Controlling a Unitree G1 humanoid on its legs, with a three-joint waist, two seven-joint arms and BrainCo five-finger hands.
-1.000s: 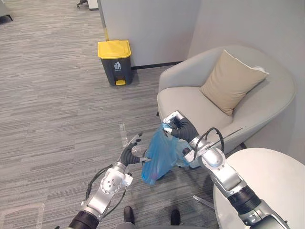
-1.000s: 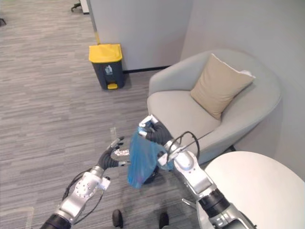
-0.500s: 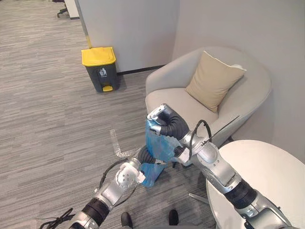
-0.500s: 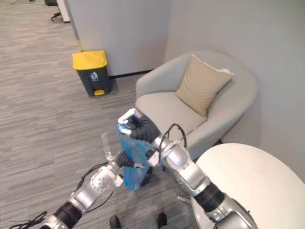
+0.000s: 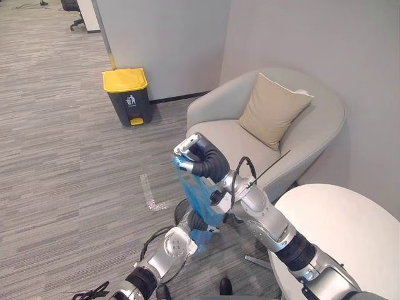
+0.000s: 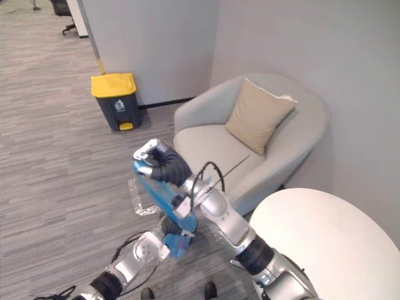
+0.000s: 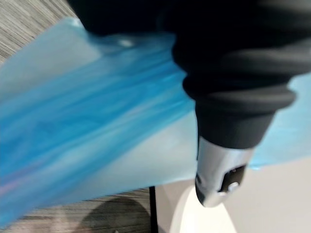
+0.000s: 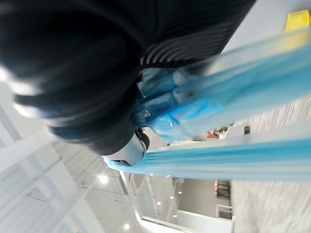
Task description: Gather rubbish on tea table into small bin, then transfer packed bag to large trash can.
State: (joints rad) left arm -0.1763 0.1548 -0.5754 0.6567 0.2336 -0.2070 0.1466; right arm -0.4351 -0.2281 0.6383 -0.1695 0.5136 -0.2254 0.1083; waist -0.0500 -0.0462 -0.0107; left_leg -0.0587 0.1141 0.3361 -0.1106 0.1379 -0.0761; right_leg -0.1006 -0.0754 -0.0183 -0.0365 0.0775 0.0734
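A long blue rubbish bag [image 5: 195, 194] hangs above the grey floor in front of the armchair. My right hand [image 5: 203, 159] is shut on its gathered top and holds it up. My left hand [image 5: 192, 220] comes in from the lower left and lies against the bag's lower end, its fingers hidden behind the plastic. The blue plastic [image 7: 73, 121] runs close past the left hand's dark cover in the left wrist view. The large trash can [image 5: 127, 94], dark grey with a yellow lid and a foot pedal, stands by the wall at the far left.
A light grey armchair [image 5: 312, 134] with a beige cushion [image 5: 272, 109] stands just right of the bag. A white round table [image 5: 350, 231] fills the lower right. A clear tape mark [image 5: 150, 194] lies on the open carpet leading to the can.
The camera has shifted. My right hand has lifted the bag higher, so it hangs longer. My left hand, earlier open and apart on the bag's left, is now against its lower end.
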